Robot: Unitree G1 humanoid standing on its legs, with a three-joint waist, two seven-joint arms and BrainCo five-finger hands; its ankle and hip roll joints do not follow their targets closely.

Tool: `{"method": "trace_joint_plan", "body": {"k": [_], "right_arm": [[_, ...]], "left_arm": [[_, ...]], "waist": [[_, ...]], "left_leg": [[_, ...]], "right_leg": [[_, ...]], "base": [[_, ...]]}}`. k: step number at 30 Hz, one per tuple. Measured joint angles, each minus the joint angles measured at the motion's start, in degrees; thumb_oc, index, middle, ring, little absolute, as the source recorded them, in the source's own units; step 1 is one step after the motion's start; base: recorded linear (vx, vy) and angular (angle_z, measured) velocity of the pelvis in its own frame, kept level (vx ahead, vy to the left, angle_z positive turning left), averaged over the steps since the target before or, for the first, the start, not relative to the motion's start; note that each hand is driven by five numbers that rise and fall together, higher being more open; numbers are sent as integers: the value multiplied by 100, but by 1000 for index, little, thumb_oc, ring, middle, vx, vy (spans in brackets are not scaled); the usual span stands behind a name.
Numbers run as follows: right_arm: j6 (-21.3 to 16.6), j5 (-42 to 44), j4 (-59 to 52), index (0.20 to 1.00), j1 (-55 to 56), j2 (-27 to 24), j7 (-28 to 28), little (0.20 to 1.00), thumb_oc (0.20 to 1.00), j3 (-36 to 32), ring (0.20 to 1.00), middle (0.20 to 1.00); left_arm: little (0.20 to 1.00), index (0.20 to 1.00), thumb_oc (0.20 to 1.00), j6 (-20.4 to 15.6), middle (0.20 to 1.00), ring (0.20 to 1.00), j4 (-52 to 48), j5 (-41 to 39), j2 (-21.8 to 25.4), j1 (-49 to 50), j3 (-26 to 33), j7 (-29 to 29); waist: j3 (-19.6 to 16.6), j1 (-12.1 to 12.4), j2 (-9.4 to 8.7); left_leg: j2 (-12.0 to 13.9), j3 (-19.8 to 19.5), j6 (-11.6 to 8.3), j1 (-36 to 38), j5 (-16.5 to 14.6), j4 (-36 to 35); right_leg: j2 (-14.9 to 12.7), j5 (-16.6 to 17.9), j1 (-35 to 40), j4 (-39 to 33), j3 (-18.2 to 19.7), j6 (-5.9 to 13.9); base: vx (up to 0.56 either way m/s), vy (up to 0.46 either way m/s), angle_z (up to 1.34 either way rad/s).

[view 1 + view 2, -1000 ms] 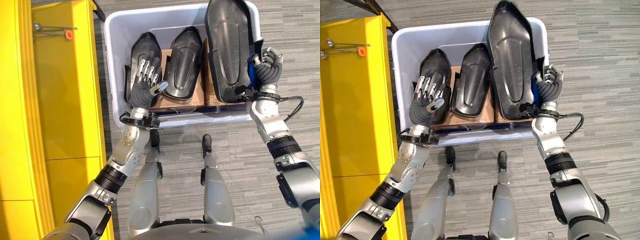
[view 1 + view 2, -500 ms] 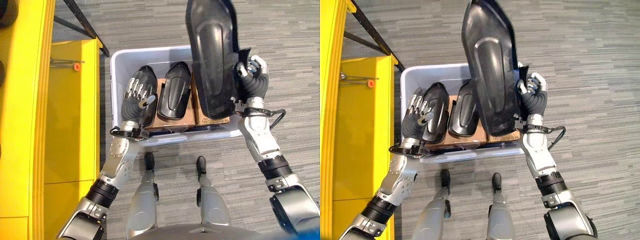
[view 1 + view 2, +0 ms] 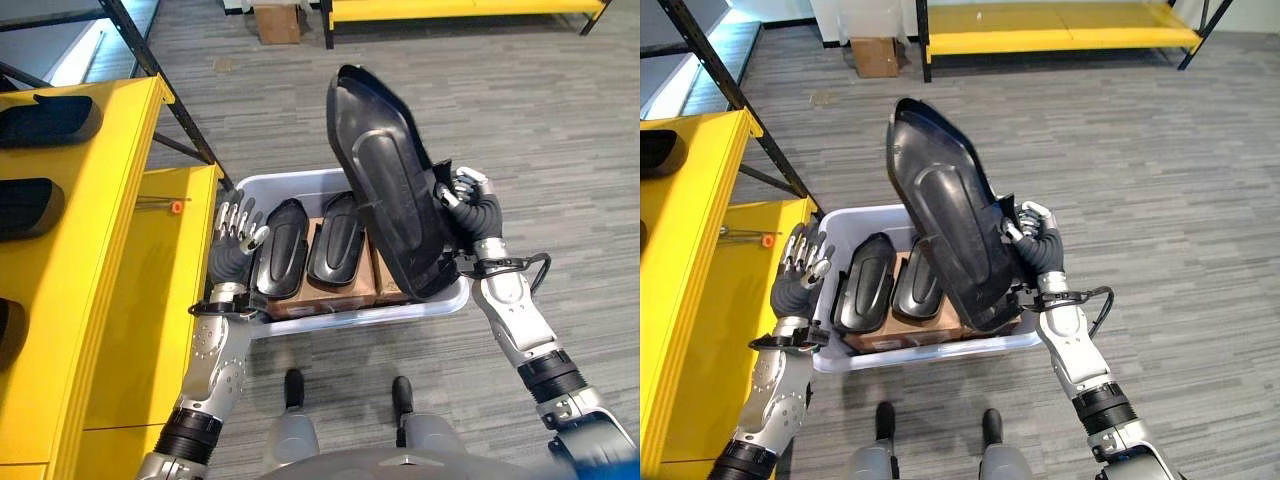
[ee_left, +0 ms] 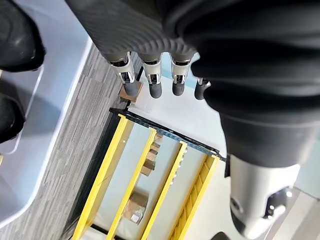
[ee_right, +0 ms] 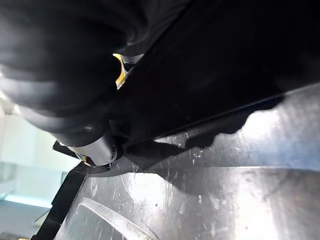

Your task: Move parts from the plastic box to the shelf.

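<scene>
Black part (image 3: 390, 195) stands tilted above the box (image 3: 440, 300), my right hand (image 3: 475, 215) clenched on its edge. My left hand (image 3: 235, 240) hovers with straight fingers over the box's left rim.

Large black moulded part (image 3: 390, 200) tilted above plastic box (image 3: 420, 312); two smaller parts (image 3: 308, 245) inside.
</scene>
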Motion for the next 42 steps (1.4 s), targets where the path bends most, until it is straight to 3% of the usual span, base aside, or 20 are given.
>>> {"method": "trace_joint_plan", "body": {"k": [1,2,3,4,5,6,8,12,13,15,16,17,18,19,23,26,30,35,39,42], "right_arm": [[8,-3,1,200,-66,8,5,200,200,86,200,200],[7,-15,-20,200,-120,6,27,200,200,126,200,200],[2,-16,-25,200,-157,3,13,200,200,94,200,200],[1,-12,-27,200,-158,-3,-6,200,200,10,200,200],[25,-19,-27,200,-202,36,-16,200,200,13,200,200],[28,-59,-67,200,-207,-9,-24,200,200,49,200,200],[32,-114,-222,200,-209,-116,-71,200,200,-38,200,200],[36,-182,-284,200,-235,-184,-174,200,200,-218,200,200],[40,-184,-362,200,-117,-203,-177,200,200,-294,200,200],[43,-209,-430,200,106,-281,-186,200,200,-382,200,200],[45,-215,-429,200,134,-262,-220,200,200,-462,200,200],[44,-212,-465,200,476,-337,-348,200,200,-861,200,200],[64,-224,-401,200,491,-322,-368,200,200,-905,200,200],[74,-227,-370,200,522,-266,-379,200,200,-900,200,200],[107,-239,-312,200,555,-164,-305,200,200,-717,200,200],[121,-236,-260,200,659,24,-234,200,200,-635,200,200],[234,-238,-260,200,784,28,-94,200,200,-624,200,200],[308,-238,-259,200,808,17,-45,200,200,-630,200,200],[420,-424,-258,200,904,68,30,200,200,-640,200,200],[461,-450,-252,200,927,245,72,200,200,-621,200,200]], "left_arm": [[1000,1000,1000,1,1000,1000,1,1,-16,44,36,0],[1000,1000,1000,47,1000,1000,18,2,-64,106,31,0],[1000,1000,1000,76,1000,1000,63,4,-71,88,-12,-1],[1000,1000,1000,113,1000,1000,189,9,-75,-29,-86,-1],[1000,1000,1000,117,1000,1000,247,5,-96,8,-56,8],[1000,1000,1000,127,1000,1000,263,11,-9,23,-101,-5],[1000,1000,1000,128,1000,1000,271,12,8,-64,-92,-16],[1000,1000,1000,125,1000,1000,307,11,-119,-243,-64,-100],[1000,1000,1000,140,1000,1000,374,12,-269,-344,-62,-99],[1000,1000,1000,147,1000,1000,295,13,-491,-365,-132,-111],[1000,1000,1000,149,1000,1000,338,16,-506,-431,-162,-149],[1000,1000,1000,189,1000,1000,404,4,-605,-710,-414,-201],[1000,1000,1000,180,1000,1000,302,13,-599,-551,-440,-231],[1000,1000,1000,194,1000,1000,308,9,-564,-455,-423,-231],[1000,1000,1000,195,1000,1000,297,11,-329,-100,-146,-203],[1000,1000,1000,199,1000,1000,266,25,-236,105,49,-203],[1000,1000,1000,211,1000,1000,217,65,-192,330,141,-204],[1000,1000,1000,212,1000,1000,222,231,-219,450,281,-202],[1000,1000,1000,219,1000,1000,218,280,-223,475,383,-197],[1000,1000,1000,219,1000,1000,219,300,-192,471,429,-191]], "waist": [[2,94,4],[-7,219,-13],[-6,322,-10],[-2,313,-50],[5,402,-81],[28,488,-146],[47,315,-241],[21,18,-128],[-7,-96,-53],[-165,-352,284],[-152,-340,378],[-221,-501,544],[-284,-355,672],[-290,-290,653],[-377,-25,400],[-419,80,121],[-510,167,-121],[-468,225,-216],[-396,496,-328],[-338,443,-401]], "left_leg": [[138,-12,6,-27,6,73],[221,-68,377,-161,267,66],[194,-66,654,-358,634,61],[155,-44,697,-594,1137,10],[135,-15,627,-669,1136,97],[60,-8,463,-657,640,563],[-99,99,-160,-684,48,1468],[118,267,-503,154,-207,2266],[55,220,-683,255,-335,2499],[103,538,-567,846,231,1205],[178,797,-593,1021,67,708],[173,1675,-462,889,23,-99],[158,1642,-317,936,73,-221],[69,1493,-372,956,-78,-302],[-437,1231,-115,810,-546,-295],[-655,1075,21,678,-628,-168],[-739,888,28,642,-613,-134],[-819,565,52,451,-639,-46],[-1189,121,136,257,-679,157],[-1466,-111,356,115,-846,436]], "right_leg": [[128,-145,-146,288,-9,-132],[249,-309,-307,504,-123,-258],[268,-367,-424,662,-259,-352],[120,-414,-552,701,-451,-453],[81,-399,-575,659,-612,-554],[-10,-259,-594,637,-776,-772],[-256,-94,-541,365,-1155,-859],[-492,-12,-508,303,-1684,-888],[-578,24,-458,243,-1889,-833],[-571,39,-458,268,-2190,-743],[-627,55,-504,369,-2313,-723],[-863,114,-519,442,-2798,-576],[-842,200,-542,437,-2786,-412],[-911,272,-539,447,-2788,-293],[-1406,589,-568,288,-2590,176],[-1584,749,-460,95,-2560,341],[-1592,880,-270,-125,-2688,390],[-1678,928,-92,-211,-3008,414],[-2073,929,134,-209,-3039,419],[-2400,952,217,58,-3044,421]], "base": [[-120,-193,10],[-98,-126,37],[-148,-142,92],[-120,-84,97],[-181,-126,87],[-144,-51,76],[-108,-15,104],[-120,39,85],[-39,73,99],[-93,170,110],[-11,282,171],[62,189,150],[85,238,140],[59,119,32],[40,130,31],[44,130,26],[29,97,24],[2,167,36],[33,239,71],[69,238,51]]}}
